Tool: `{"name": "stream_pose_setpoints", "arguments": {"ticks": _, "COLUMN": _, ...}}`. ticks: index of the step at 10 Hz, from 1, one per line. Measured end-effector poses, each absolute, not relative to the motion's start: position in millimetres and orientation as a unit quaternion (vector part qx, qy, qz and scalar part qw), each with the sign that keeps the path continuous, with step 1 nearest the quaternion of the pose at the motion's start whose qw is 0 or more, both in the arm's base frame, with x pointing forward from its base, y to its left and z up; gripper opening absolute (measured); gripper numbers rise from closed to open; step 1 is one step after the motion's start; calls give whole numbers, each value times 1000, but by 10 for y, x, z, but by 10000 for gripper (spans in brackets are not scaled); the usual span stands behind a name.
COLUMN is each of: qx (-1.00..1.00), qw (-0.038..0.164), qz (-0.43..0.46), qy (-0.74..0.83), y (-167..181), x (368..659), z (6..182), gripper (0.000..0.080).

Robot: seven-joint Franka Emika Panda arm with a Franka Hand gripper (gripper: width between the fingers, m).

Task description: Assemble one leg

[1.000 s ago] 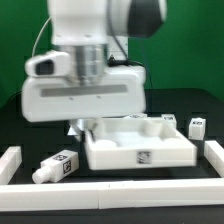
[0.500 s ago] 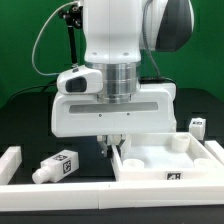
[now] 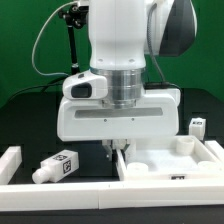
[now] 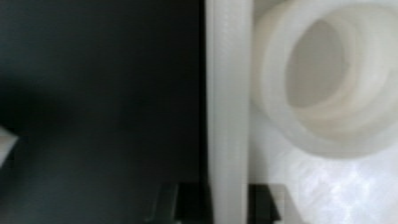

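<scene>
My gripper [image 3: 118,150] is shut on the left wall of the large square white tray-like part [image 3: 175,163], which lies on the black table at the exterior view's lower right. In the wrist view the tray's wall [image 4: 228,90] runs straight between the two dark fingers [image 4: 267,198], and my gripper [image 4: 226,192] pinches it; a round socket [image 4: 338,80] sits beside the wall. One leg [image 3: 55,167], a small white peg with tag stickers, lies on its side at the lower left. Another leg [image 3: 197,126] stands at the far right.
A long white bar [image 3: 70,192] runs along the front edge, with a short white block [image 3: 9,160] at its left end. A black post with cables [image 3: 70,40] stands at the back left. The arm's wide white body hides the table's middle.
My gripper has moved to the exterior view's right, taking the tray-like part with it from the middle to the right side. The lying leg has not moved.
</scene>
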State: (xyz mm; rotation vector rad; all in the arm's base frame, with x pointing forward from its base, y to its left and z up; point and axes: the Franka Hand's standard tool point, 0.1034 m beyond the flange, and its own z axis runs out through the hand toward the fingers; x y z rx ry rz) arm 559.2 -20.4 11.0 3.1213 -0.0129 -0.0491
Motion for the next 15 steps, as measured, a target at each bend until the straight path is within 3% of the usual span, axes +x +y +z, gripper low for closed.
{"name": "stream_pose_setpoints", "arguments": {"ticks": 6, "qx": 999, "qw": 15, "qz": -14, "qy": -43, "y": -204, "x": 5632, "z": 92, "gripper": 59}}
{"name": "stream_pose_setpoints", "arguments": {"ticks": 7, "qx": 999, "qw": 14, "qz": -14, "qy": -42, "y": -201, "x": 5632, "z": 92, "gripper": 146}}
{"name": "stream_pose_setpoints", "arguments": {"ticks": 8, "qx": 999, "qw": 14, "qz": -13, "qy": -44, "y": -169, "x": 5633, "z": 104, "gripper": 342}}
{"name": "stream_pose_setpoints", "arguments": {"ticks": 9, "qx": 999, "qw": 9, "qz": -14, "qy": -49, "y": -8, "x": 5593, "z": 186, "gripper": 342}}
{"name": "stream_pose_setpoints", "arguments": {"ticks": 10, "qx": 998, "qw": 8, "qz": -16, "qy": -60, "y": 82, "x": 5547, "z": 327, "gripper": 529}}
{"name": "stream_pose_setpoints", "arguments": {"ticks": 11, "qx": 997, "qw": 17, "qz": -11, "qy": -75, "y": 125, "x": 5542, "z": 498, "gripper": 625}}
{"name": "stream_pose_setpoints", "arguments": {"ticks": 13, "qx": 997, "qw": 36, "qz": -15, "qy": -73, "y": 208, "x": 5556, "z": 769, "gripper": 646}}
{"name": "stream_pose_setpoints", "arguments": {"ticks": 15, "qx": 996, "qw": 36, "qz": -25, "qy": -73, "y": 186, "x": 5528, "z": 735, "gripper": 646}}
